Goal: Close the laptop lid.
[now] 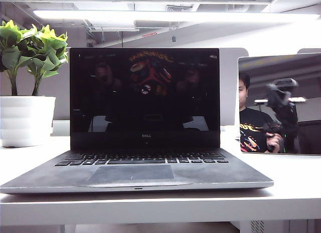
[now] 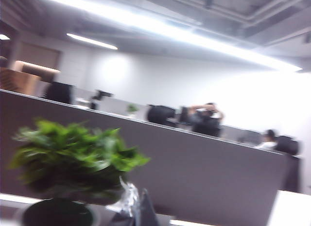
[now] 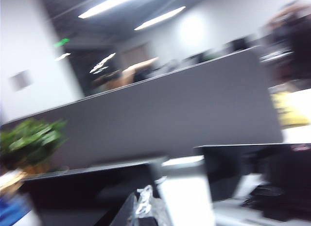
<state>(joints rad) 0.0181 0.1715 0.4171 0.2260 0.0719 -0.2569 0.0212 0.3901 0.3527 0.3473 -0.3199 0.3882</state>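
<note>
Only a blurred sliver of the left gripper [image 2: 133,209] shows at the edge of its wrist view, dark fingers wrapped in something crinkled and shiny, and whether they stand apart or together cannot be told; it looks out over a leafy potted plant [image 2: 73,158] toward a grey partition [image 2: 204,163], so it seems raised and aimed away from the laptop. The right gripper [image 3: 143,209] is just as smeared and cropped, its state equally unreadable, but it hangs nearer the work: the dark top edge of the laptop lid [image 3: 87,184] lies just ahead of it. Neither gripper appears in the exterior view. There the laptop lid [image 1: 144,95] stands upright, fully open, black screen facing the camera above the keyboard [image 1: 143,158]. The plant [image 1: 30,47] in its white pot sits beside the laptop on one side, the mirror panel [image 1: 279,103] on the other. Closing has not begun; the right gripper has yet to reach behind the lid's top edge to push it forward and down.
</note>
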